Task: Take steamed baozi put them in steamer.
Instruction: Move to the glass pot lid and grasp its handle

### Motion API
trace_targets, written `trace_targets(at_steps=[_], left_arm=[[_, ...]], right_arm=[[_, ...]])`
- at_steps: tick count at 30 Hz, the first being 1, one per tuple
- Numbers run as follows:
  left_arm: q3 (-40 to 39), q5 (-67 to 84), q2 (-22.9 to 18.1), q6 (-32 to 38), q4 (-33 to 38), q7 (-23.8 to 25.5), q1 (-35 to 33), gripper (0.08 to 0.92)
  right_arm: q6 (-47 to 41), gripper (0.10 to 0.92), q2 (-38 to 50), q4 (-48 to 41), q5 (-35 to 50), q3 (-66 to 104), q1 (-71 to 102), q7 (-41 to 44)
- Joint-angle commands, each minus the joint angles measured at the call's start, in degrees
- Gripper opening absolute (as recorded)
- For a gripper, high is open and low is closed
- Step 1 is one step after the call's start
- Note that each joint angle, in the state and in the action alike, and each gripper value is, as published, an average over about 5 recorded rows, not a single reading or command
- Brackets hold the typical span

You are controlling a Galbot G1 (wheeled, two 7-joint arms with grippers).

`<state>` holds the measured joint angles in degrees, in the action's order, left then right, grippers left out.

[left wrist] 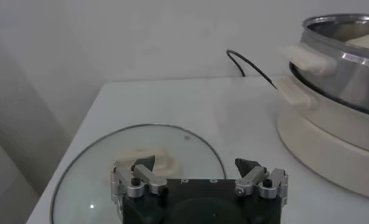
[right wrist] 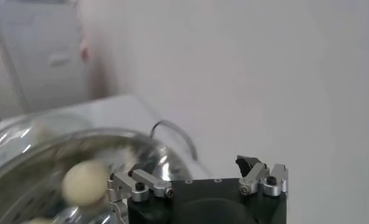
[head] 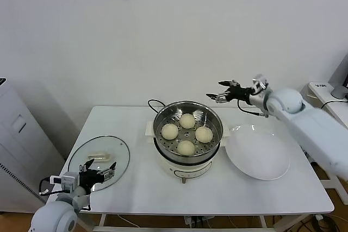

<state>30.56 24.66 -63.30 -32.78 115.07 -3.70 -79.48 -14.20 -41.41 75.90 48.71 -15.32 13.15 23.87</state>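
Observation:
Several cream-white baozi (head: 187, 120) lie inside the shiny steel steamer (head: 212, 117) on its white cooker base in the middle of the table. One baozi (right wrist: 84, 180) shows in the right wrist view inside the steamer (right wrist: 26, 158). My right gripper (head: 222, 92) is open and empty, held in the air above and behind the steamer's right rim. My left gripper (head: 99, 169) is open and empty, low over the near part of the glass lid (head: 98, 158) at the table's left. The steamer's side (left wrist: 342, 61) shows in the left wrist view.
A flat white plate (head: 258, 158) lies right of the steamer. The glass lid with its white handle (left wrist: 149, 162) lies flat at the left. A black cord (head: 155, 103) runs behind the cooker. A white cabinet stands off the table's left.

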Motion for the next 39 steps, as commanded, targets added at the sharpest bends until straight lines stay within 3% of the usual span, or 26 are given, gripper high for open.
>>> trace_targets(at_steps=[1, 10, 22, 32, 39], left_arm=[[0.04, -1.19, 0.36, 0.63, -0.76, 0.09, 0.62, 0.823], [0.20, -19.53, 1.66, 8.47, -6.09, 2.63, 1.07, 0.823], [1.06, -56.82, 2.77, 25.81, -15.99, 5.77, 0.51, 0.823], [0.33, -73.52, -0.19, 34.11, -21.72, 4.78, 2.43, 0.823], [0.94, -84.67, -2.64, 38.42, -25.81, 0.32, 4.27, 0.823]], right_arm=[[7.21, 0.823, -1.76, 4.33, -3.73, 30.16, 29.63, -11.00], [9.05, 0.823, -9.63, 9.71, -12.24, 44.88, 44.01, -11.77], [13.14, 0.823, -20.97, 10.20, -20.36, 54.54, 54.27, -10.07], [14.83, 0.823, -24.69, 9.02, -22.48, 58.96, 56.57, -8.73], [15.42, 0.823, -25.60, 7.82, -22.36, 60.30, 56.49, -8.37]])
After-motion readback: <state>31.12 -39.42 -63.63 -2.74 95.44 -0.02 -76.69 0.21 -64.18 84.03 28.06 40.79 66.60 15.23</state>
